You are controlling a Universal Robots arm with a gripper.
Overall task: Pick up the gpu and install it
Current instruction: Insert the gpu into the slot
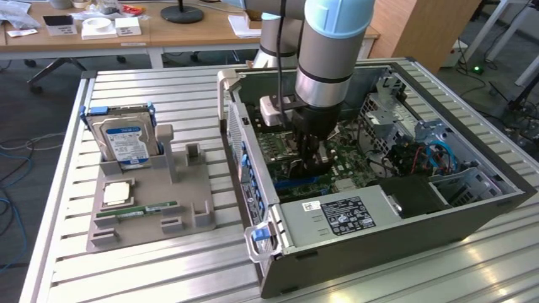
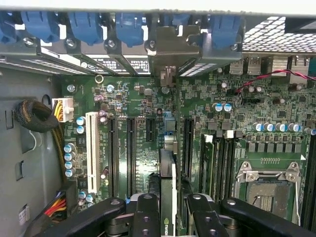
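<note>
Gripper [image 2: 170, 202] is closed to a narrow gap on the gpu [image 2: 167, 173], which stands edge-on between its two fingers [image 2: 147, 212] and reaches ahead of the fingertips. Beneath the gripper, inside the open computer case [image 1: 379, 240], lies the green motherboard [image 2: 148, 123], with its long black slots [image 2: 131, 148] just beside the card's edge.

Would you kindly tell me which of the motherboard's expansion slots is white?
The outermost slot, beside the white plug with yellow wires; the others are black.
</note>
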